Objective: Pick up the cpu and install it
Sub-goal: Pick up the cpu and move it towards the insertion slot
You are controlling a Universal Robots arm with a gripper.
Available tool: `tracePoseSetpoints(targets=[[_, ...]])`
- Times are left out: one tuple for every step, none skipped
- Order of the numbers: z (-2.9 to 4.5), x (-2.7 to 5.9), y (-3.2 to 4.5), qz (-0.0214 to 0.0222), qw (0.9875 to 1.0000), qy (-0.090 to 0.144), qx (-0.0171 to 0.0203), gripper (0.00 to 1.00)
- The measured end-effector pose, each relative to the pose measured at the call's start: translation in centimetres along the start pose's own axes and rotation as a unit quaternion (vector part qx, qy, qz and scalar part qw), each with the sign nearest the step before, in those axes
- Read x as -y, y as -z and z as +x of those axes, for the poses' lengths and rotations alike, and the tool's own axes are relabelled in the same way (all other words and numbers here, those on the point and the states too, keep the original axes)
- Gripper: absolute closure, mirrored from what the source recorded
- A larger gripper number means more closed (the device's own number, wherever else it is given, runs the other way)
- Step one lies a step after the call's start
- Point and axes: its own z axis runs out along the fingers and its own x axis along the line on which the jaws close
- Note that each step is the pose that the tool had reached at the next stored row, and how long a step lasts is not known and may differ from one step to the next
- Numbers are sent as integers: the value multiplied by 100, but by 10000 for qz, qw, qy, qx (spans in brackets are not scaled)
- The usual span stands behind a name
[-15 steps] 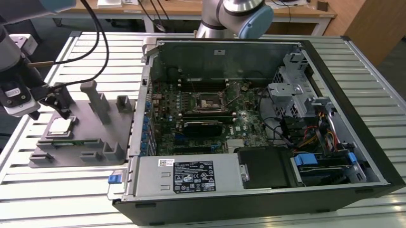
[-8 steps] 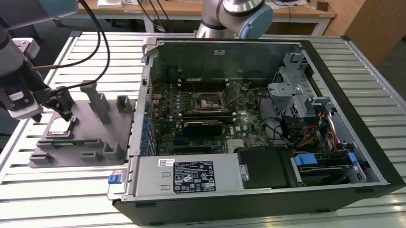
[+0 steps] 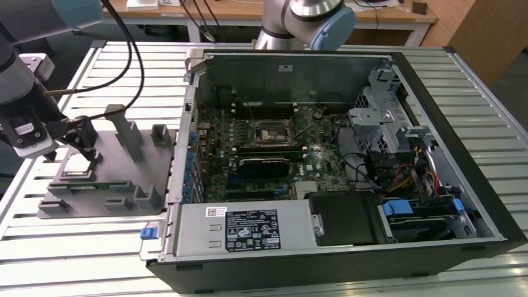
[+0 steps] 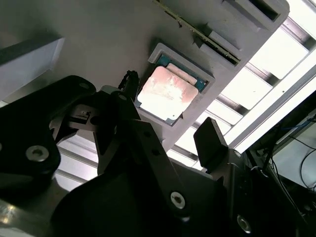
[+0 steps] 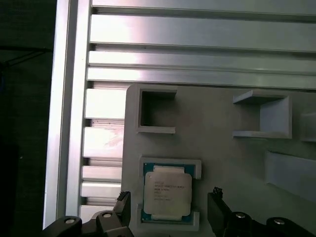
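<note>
**Exterior view.** The pincer [image 3: 83,143] hangs over a grey holder plate [image 3: 111,176] at the exterior view's left. The plate rests on the slatted metal table [image 3: 83,247]. The cpu [image 3: 76,164] lies flat in a recess of that plate, directly below the pincer's tips. Whether the tips touch the chip cannot be judged from this angle. An open computer case [image 3: 462,154] lies on the table at the exterior view's right, well apart from the chip. Its mainboard [image 3: 247,167] is exposed, with the square black socket [image 3: 272,132] near the middle of the board.

**Second wrist view.** The cpu [image 4: 165,94] shows its pale silvery top and sits inside a raised pale frame of the holder plate [image 4: 98,34]. The black fingers [image 4: 207,138] stand one on each side of the chip, spread wider than it. A gap shows between each finger and the chip's edge. The pincer [image 4: 168,106] is open and holds nothing.

**First wrist view.** The cpu [image 5: 167,195] sits square in its pocket, with a thin green rim showing around the metal top. One of the fingers [image 5: 216,200] stands on either side of the pocket, both clear of the chip. Farther along the plate there is a square recess [image 5: 157,111] and an upright bracket [image 5: 266,116]. The table [image 5: 197,34] slats run beyond the plate's far edge.
</note>
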Motion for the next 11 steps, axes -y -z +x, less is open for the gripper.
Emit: tracePoseSetpoints(targets=[[0, 1, -13, 0, 10000, -3, 0, 28], [0, 1, -25, 0, 10000, -4, 0, 28], [0, 2, -36, 0, 10000, -5, 0, 28], [0, 3, -47, 1, 10000, -6, -1, 28], [0, 3, -58, 1, 10000, -7, -1, 28], [0, 3, -67, 0, 10000, -10, -1, 28], [1, 2, -73, 0, 10000, -23, 0, 28], [1, 2, -77, 1, 10000, -53, 1, 28], [0, 0, -83, 1, 10000, -87, 4, 28], [0, 0, -90, 1, 9999, -115, 5, 28], [0, 0, -96, 1, 9999, -130, 6, 28]])
